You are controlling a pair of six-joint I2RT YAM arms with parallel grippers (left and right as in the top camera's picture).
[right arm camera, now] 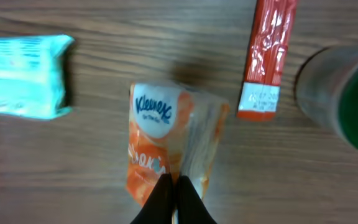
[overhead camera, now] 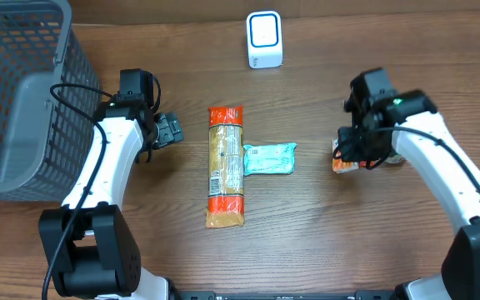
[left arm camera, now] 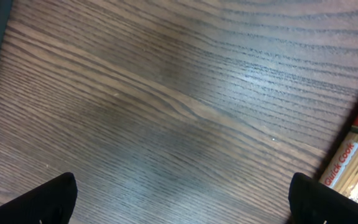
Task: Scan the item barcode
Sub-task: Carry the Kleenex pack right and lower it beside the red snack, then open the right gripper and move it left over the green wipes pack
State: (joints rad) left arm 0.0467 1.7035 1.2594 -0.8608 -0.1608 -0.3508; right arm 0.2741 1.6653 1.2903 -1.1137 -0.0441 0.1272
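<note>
Pinched shut on the near edge of the tissue pack (right arm camera: 166, 143), the right jaws have it at the right side of the counter (right arm camera: 135, 50), its long axis running away from them. Just beyond lies a red sachet (right arm camera: 267, 56). The white scanner (overhead camera: 264, 39) stands at the far middle, off to this arm's left. The left jaws gape wide, empty, near the pasta packet (overhead camera: 226, 167).

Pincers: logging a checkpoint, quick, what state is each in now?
Left pincer: open, holding nothing.
Right pincer: shut on the Kleenex tissue pack.
</note>
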